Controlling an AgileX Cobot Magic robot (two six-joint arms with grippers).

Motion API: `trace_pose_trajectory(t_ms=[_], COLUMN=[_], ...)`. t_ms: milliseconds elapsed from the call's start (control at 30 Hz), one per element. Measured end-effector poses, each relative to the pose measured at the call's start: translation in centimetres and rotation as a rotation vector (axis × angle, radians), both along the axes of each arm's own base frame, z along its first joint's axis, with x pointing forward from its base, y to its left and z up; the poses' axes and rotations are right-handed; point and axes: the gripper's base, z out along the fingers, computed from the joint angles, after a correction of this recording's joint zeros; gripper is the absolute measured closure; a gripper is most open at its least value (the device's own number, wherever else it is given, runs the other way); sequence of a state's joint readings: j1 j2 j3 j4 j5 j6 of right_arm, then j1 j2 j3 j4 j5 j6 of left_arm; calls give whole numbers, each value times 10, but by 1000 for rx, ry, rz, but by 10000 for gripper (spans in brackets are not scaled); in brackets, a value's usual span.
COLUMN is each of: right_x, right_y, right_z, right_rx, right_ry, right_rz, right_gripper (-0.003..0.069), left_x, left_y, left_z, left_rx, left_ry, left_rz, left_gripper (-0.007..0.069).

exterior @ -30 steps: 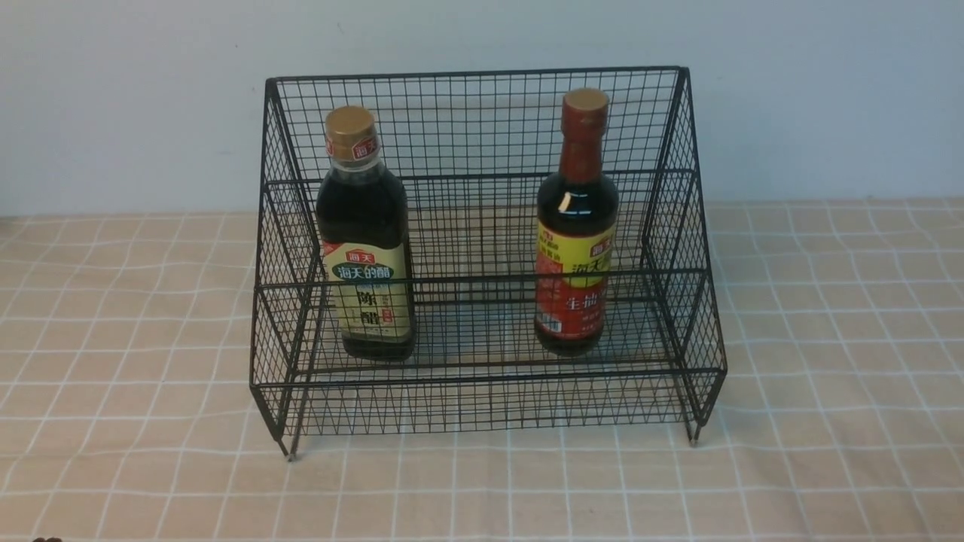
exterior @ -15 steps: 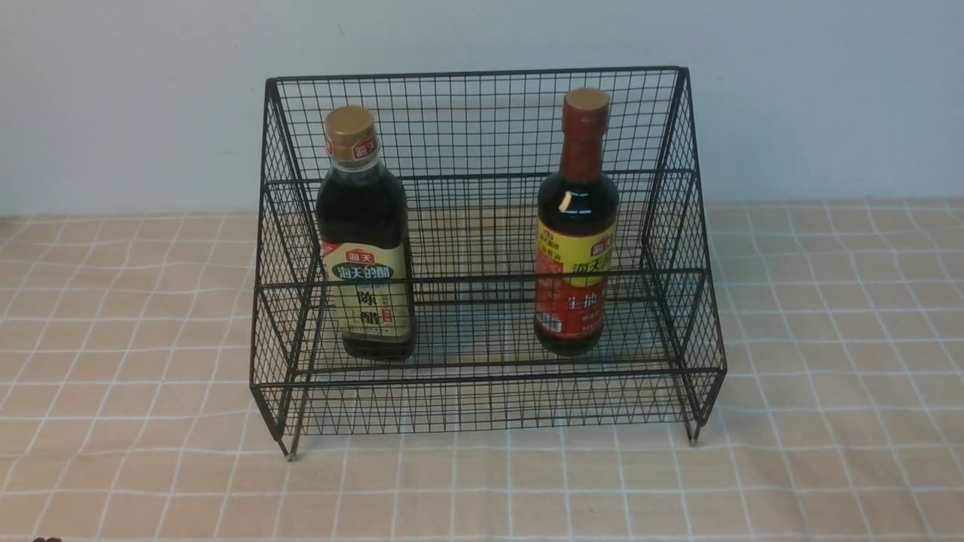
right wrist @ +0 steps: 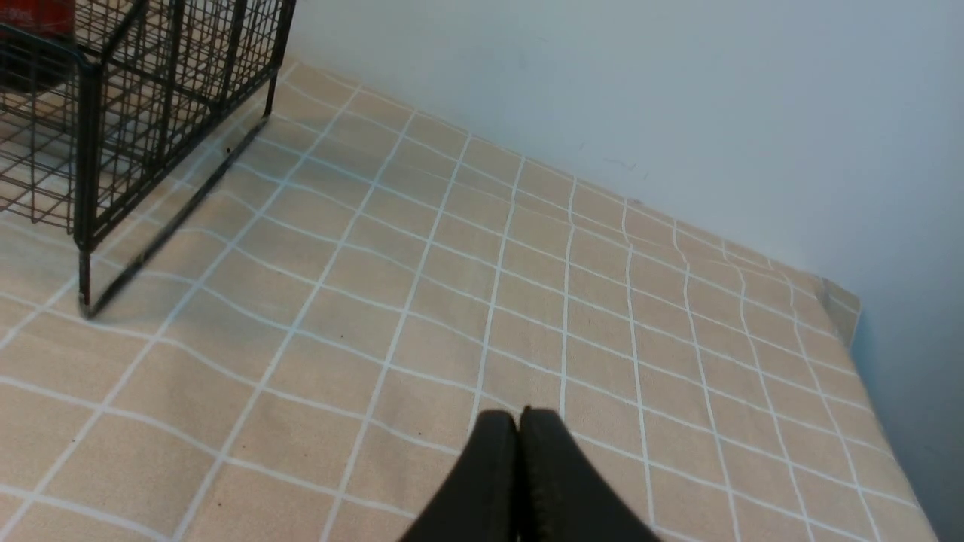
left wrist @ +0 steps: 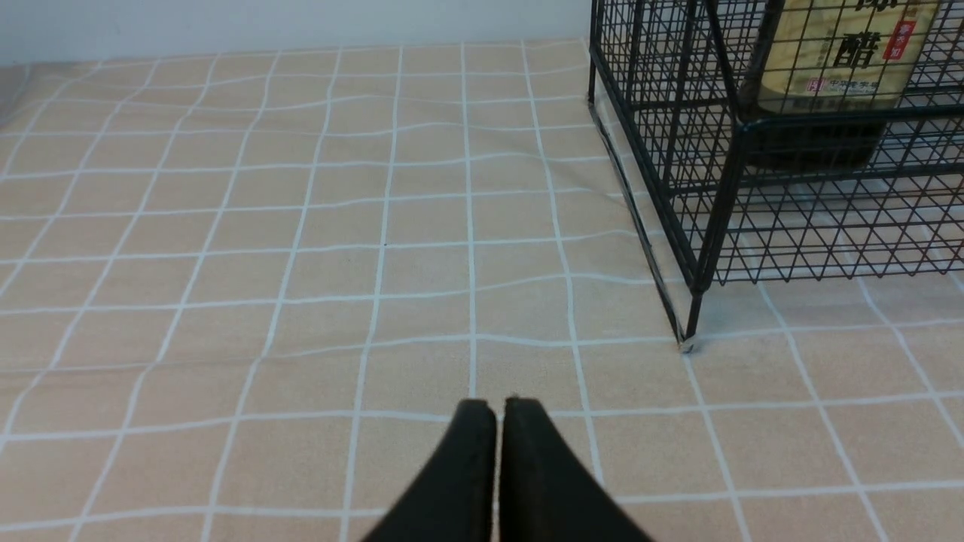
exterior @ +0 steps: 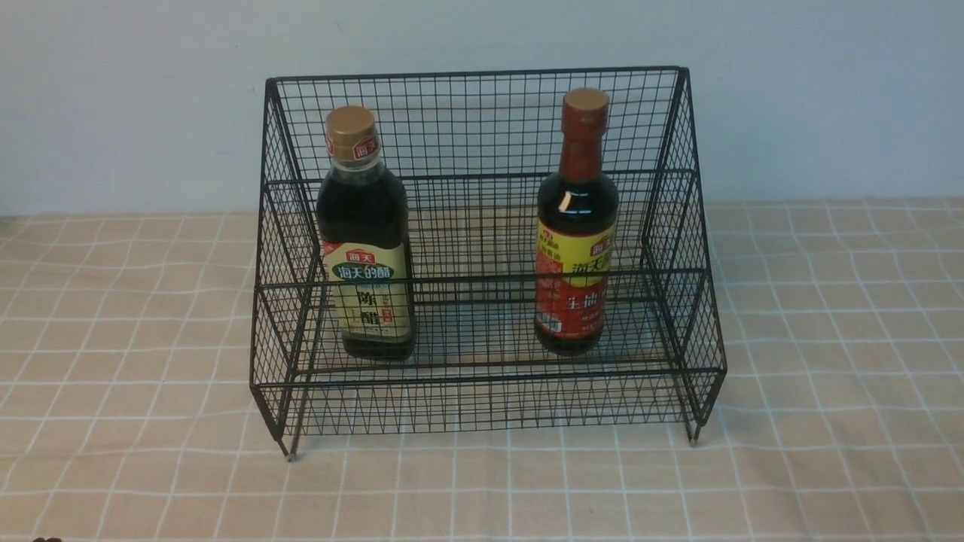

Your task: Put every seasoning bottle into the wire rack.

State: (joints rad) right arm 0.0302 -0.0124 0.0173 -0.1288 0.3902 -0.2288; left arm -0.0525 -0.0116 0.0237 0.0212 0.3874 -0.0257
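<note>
Two Haitian (海天) bottles (exterior: 365,226) (exterior: 577,218) stand in the rack (exterior: 482,375).

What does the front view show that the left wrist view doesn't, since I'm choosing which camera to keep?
Only the front view: the red-necked round bottle and the gold cap of the squarish dark bottle.
Only the left wrist view: the left gripper's two black fingertips, shut on nothing.
Both: the squarish bottle's cream label, part of the black wire-mesh rack and the beige checked tablecloth.
</note>
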Motion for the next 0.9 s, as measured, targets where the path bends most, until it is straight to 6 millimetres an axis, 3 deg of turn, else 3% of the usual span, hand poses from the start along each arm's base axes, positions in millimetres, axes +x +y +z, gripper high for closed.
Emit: trace_pose_trajectory(t_ms=[233,400,900], right_x=[0,0,0], right_y=[1,3,4], right_z=[0,0,0], right_rx=[28,213,383], right_ry=[0,3,5], right_rz=[0,-8,-35], right_gripper=[672,672,672], left_x=[0,0,0], left_y=[0,0,0], left_z=[0,0,0], left_rx=[0,0,0], left_ry=[0,0,0], left_rz=[0,0,0], left_gripper=[631,631,631])
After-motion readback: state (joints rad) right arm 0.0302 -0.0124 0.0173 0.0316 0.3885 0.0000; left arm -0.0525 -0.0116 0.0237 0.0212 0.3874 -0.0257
